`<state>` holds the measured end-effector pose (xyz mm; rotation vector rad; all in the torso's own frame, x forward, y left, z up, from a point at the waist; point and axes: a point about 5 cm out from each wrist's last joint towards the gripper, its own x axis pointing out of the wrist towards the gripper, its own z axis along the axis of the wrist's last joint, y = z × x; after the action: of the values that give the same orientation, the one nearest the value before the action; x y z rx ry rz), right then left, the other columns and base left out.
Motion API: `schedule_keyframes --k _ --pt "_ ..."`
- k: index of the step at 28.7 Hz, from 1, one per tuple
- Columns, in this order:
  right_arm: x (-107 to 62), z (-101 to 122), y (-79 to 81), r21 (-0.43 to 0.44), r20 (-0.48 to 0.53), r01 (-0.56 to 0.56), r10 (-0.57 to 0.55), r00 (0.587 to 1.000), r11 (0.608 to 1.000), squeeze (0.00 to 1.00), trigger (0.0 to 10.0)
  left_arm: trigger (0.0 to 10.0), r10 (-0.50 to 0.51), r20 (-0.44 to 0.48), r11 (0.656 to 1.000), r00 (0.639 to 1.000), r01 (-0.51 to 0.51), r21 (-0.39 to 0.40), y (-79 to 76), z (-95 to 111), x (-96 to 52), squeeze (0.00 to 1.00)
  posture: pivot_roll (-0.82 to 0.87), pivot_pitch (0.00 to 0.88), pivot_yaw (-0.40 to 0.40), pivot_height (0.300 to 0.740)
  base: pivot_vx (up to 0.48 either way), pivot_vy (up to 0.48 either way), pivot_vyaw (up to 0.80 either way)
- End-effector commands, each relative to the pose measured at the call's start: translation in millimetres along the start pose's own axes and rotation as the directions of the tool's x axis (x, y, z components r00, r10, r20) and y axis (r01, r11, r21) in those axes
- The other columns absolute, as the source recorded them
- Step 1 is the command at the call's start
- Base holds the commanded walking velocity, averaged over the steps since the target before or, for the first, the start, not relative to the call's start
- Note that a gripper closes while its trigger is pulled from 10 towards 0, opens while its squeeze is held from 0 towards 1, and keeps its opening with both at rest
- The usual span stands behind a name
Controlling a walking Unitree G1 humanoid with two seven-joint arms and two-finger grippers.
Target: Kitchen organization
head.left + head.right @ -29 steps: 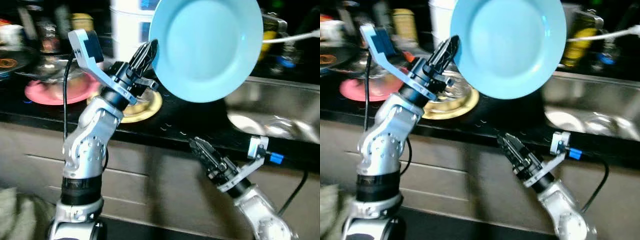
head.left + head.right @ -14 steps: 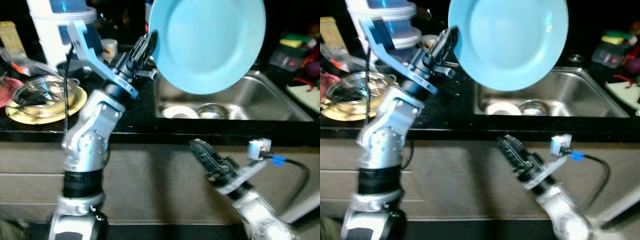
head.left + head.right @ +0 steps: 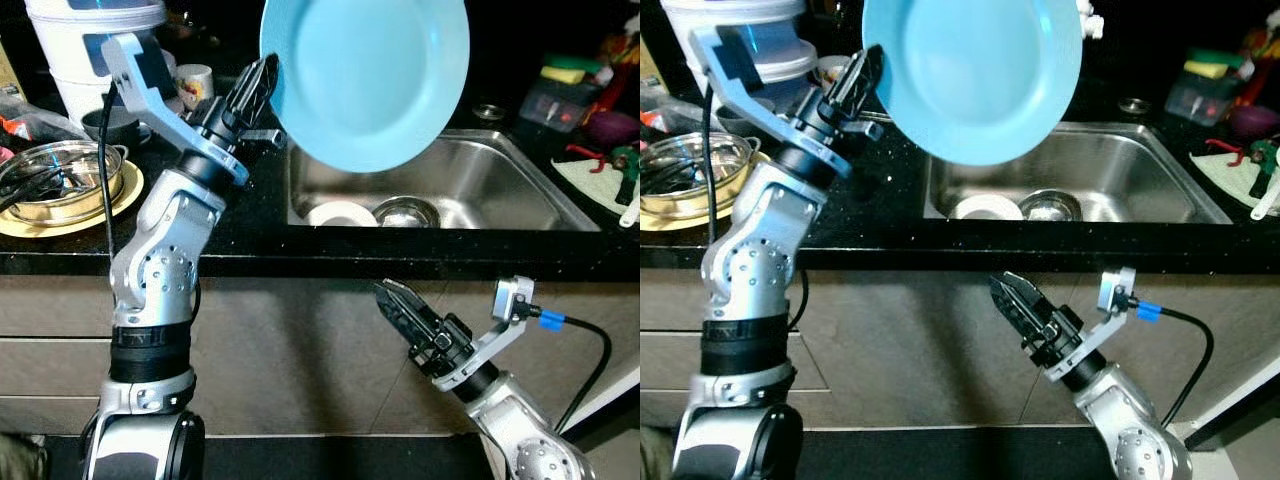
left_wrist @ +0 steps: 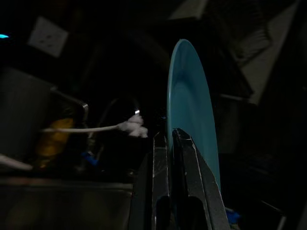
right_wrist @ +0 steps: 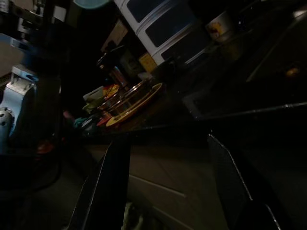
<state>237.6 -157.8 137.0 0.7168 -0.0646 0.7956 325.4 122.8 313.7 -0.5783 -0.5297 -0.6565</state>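
My left gripper (image 3: 262, 88) is raised above the black counter and shut on the rim of a light blue plate (image 3: 365, 80). The plate stands nearly upright over the left end of the steel sink (image 3: 490, 180). The left wrist view looks along the plate (image 4: 189, 110) edge-on, with the fingertips (image 4: 181, 139) clamped on its rim. A white dish (image 3: 338, 213) and a metal bowl (image 3: 405, 211) lie in the sink. My right gripper (image 3: 398, 303) hangs open with nothing in it, low in front of the cabinet and below the counter's edge.
On the counter (image 3: 250, 225) at the left, a metal bowl (image 3: 55, 175) sits on a yellow plate (image 3: 70, 215). Stacked white containers (image 3: 85, 40) and a mug (image 3: 195, 82) stand behind. Right of the sink are a sponge tub (image 3: 555, 95) and small utensils (image 3: 610, 165).
The whole view has swung right, from the counter with a pink plate to the sink. The left gripper still holds the blue plate up. The right gripper stays low.
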Motion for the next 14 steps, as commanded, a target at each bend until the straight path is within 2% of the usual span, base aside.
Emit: schedule_keyframes --k 1,10,12,13,14 --pt "-1.4 0 -2.4 -0.008 -0.012 0.009 -0.009 1.0 1.0 0.0 10.0 10.0 -0.001 0.022 1.0 1.0 0.001 -0.005 -1.3 2 4.1 0.0 0.05 0.0 -0.074 0.74 0.0 0.0 0.0" --pt "-1.6 -1 -1.9 -0.002 -0.013 0.003 -0.003 1.0 1.0 0.0 10.0 10.0 -0.006 0.032 0.999 0.999 0.004 0.035 3.1 9 8.1 0.0 0.05 0.0 -0.072 0.74 0.0 0.0 0.0" --pt "-1.7 -2 -1.6 -0.003 -0.016 0.003 -0.003 1.0 1.0 0.0 10.0 10.0 0.037 0.021 0.993 0.999 -0.04 0.111 16.5 14 11.3 0.0 0.04 0.002 -0.074 0.74 0.0 0.0 0.0" --pt "-1.7 -2 -1.6 -0.003 -0.016 0.003 -0.003 1.0 1.0 0.0 10.0 10.0 0.037 0.021 0.993 0.999 -0.04 0.111 16.5 14 11.3 0.0 0.04 0.002 -0.074 0.74 0.0 0.0 0.0" --pt "-1.6 -2 -1.6 -0.003 -0.018 0.004 -0.004 1.0 1.0 0.0 10.0 10.0 0.063 0.016 0.988 0.998 -0.064 0.14 22.9 15 12.3 0.0 0.04 0.0 -0.075 0.74 0.0 0.0 0.0"
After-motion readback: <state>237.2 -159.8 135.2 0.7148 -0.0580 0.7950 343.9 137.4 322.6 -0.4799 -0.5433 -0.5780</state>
